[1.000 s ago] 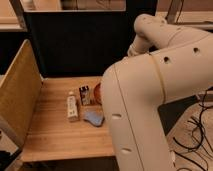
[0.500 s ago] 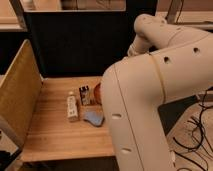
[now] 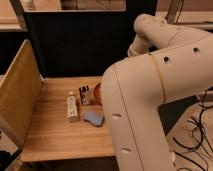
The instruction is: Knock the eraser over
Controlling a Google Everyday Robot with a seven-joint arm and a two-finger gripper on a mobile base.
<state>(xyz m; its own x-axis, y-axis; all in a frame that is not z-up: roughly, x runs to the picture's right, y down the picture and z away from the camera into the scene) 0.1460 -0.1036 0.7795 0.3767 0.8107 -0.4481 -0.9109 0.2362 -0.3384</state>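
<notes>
A small dark block with a pale label, seemingly the eraser (image 3: pixel 85 95), stands upright near the middle of the wooden table (image 3: pixel 55 137). My big white arm (image 3: pixel 155 95) fills the right half of the camera view and bends back toward the table's far right. My gripper does not show; it is hidden behind the arm or out of view.
A white bottle (image 3: pixel 73 107) lies flat just left of the block. A blue soft object (image 3: pixel 93 118) lies in front of it. A reddish round object (image 3: pixel 98 92) is half hidden by the arm. A wooden side panel (image 3: pixel 17 95) walls the left; a dark panel (image 3: pixel 75 45) backs the table.
</notes>
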